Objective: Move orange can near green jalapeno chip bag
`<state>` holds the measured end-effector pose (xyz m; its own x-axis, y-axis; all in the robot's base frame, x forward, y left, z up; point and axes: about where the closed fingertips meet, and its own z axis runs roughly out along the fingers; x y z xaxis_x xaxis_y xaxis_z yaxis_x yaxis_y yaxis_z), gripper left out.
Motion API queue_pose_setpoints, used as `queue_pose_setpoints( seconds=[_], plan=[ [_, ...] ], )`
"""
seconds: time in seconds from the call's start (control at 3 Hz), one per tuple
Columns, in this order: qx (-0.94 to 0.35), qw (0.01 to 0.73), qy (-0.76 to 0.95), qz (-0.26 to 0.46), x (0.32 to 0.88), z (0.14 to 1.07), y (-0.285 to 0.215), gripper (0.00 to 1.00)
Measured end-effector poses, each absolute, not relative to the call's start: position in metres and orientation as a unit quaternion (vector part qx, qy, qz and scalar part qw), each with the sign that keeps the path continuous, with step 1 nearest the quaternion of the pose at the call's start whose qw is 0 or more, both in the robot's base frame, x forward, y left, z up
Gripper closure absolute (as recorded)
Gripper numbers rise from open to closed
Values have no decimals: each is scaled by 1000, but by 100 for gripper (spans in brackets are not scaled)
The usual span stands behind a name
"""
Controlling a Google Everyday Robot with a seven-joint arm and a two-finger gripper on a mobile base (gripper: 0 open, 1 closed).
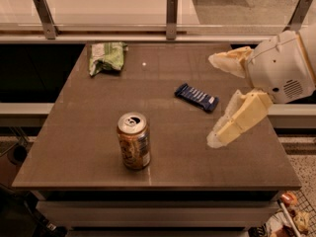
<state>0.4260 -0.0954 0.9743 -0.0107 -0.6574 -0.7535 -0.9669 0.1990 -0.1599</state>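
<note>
Camera view: jaws splayed over table [89, 132].

Light is moderate and even, falling from above. The table [69, 147] carries a soft pale sheen across its middle. The floor [108, 4] beyond the table's far edge glares bright, while the space beneath the table is dark. The can [134, 142], on the table's near part, shows a bright silver top and a faint reflection at its base. The gripper [213, 100], fingers spread above the table's right side, is lit pale cream.
</note>
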Motion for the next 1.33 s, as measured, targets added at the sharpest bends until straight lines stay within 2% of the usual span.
queue_pose_setpoints(
  seconds=[0.33,1.33],
  plan=[
    [-575,414,652,271,424,968,-63,0],
    [-558,435,635,310,426,959,-49,0]
  ],
)
